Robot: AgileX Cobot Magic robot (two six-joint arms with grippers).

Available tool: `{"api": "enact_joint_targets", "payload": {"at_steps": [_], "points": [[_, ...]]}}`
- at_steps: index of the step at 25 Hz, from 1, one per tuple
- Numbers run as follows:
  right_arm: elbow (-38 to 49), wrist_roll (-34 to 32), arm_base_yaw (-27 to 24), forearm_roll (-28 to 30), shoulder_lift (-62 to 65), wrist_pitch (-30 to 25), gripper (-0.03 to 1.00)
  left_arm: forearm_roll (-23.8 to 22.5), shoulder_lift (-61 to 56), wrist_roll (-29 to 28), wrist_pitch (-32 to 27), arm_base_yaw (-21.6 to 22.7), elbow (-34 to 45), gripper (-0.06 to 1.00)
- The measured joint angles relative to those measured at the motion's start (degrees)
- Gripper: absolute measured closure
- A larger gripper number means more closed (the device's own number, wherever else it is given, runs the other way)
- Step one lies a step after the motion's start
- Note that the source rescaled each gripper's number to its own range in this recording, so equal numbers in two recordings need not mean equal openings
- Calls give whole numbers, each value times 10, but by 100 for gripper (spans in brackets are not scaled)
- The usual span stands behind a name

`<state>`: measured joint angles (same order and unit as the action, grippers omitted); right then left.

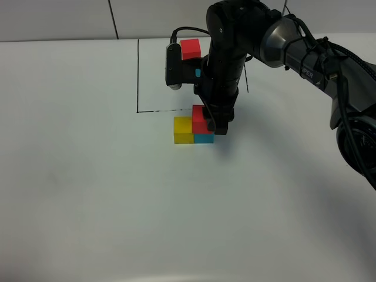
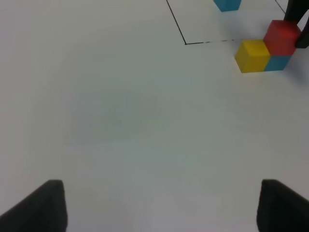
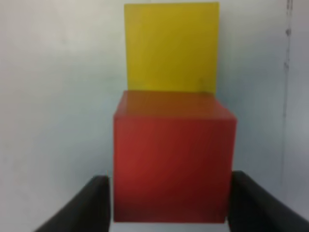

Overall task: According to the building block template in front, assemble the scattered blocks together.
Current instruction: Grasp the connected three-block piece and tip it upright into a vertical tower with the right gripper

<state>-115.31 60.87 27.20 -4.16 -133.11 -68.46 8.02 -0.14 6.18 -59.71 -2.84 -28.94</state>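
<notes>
Right tool [image 1: 214, 126] pinching red block [image 1: 200, 118] atop blue block [image 1: 204, 138], yellow block [image 1: 183, 129] touching at 9 o'clock, left tool [image 2: 157, 205] spread over bare worktop [image 1: 88, 176], a little legible writing on the arm.

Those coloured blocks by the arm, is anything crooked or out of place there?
Nothing stands out. The red block sits squarely on the blue block, with the yellow block flush beside them, and the right gripper is around the red one.

A plain white table [image 1: 88, 194] fills nearly the whole view, evenly lit with soft shadows. Thin black lines [image 1: 137, 76] are drawn on it. Behind runs a pale panelled wall [image 1: 59, 17]
</notes>
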Motion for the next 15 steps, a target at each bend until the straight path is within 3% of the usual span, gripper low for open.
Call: {"api": "enact_joint_targets", "payload": {"at_steps": [3, 6, 9, 15], "points": [[0, 0, 0, 14, 4, -4, 49, 0, 0, 0, 0, 0, 0, 19], [0, -12, 0, 24, 21, -9, 29, 0, 0, -1, 0, 0, 0, 19], [0, -38, 0, 24, 42, -10, 23, 0, 0, -1, 0, 0, 0, 19], [29, -115, -2, 25, 81, -10, 23, 0, 0, -1, 0, 0, 0, 19]]}}
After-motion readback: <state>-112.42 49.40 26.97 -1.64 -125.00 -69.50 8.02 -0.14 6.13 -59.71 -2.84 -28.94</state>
